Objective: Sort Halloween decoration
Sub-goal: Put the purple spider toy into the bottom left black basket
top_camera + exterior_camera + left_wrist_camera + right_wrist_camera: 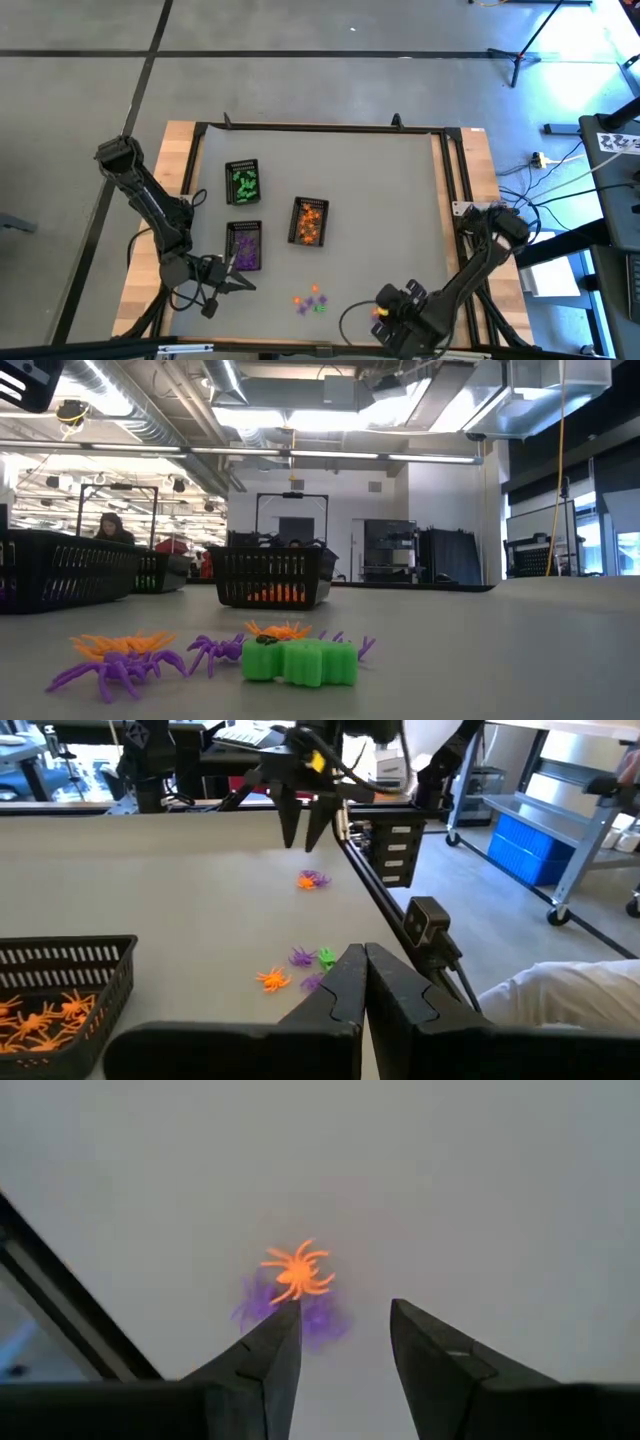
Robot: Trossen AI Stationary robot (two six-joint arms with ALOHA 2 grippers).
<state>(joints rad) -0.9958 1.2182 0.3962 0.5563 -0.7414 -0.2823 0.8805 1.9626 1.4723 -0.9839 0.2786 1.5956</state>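
Note:
A small heap of Halloween decoration (310, 300) lies on the grey mat near the table's near edge: purple and orange spiders and a green piece (300, 661). A separate orange spider (297, 1272) lies on a purple one (318, 1320), right of the heap. My right gripper (345, 1325) hovers open above that pair, pointing down, clear of it; it also shows in the left wrist view (305, 825). My left gripper (362, 965) is shut and empty, left of the heap, by the purple tray (245, 247).
Three black trays stand on the mat: one with green pieces (243, 181), one with purple pieces, one with orange spiders (309, 221). The table's dark frame rail (385, 910) runs along the near edge, close to the pair. A person sits far behind the table (110, 528).

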